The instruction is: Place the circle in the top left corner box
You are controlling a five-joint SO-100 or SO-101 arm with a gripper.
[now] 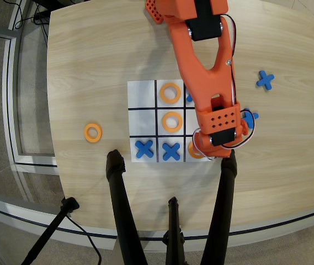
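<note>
Arm [203, 61] is covering the board's [141, 96] right column; an orange ring [193, 152] is peeking out beneath it. Hand state: can't tell.

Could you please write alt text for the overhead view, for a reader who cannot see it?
An orange robot arm reaches over a nine-cell white board on a wooden table, its end over an orange ring in the board's bottom right cell. Two more rings and three blue crosses fill other cells; another ring lies left of the board.
</note>
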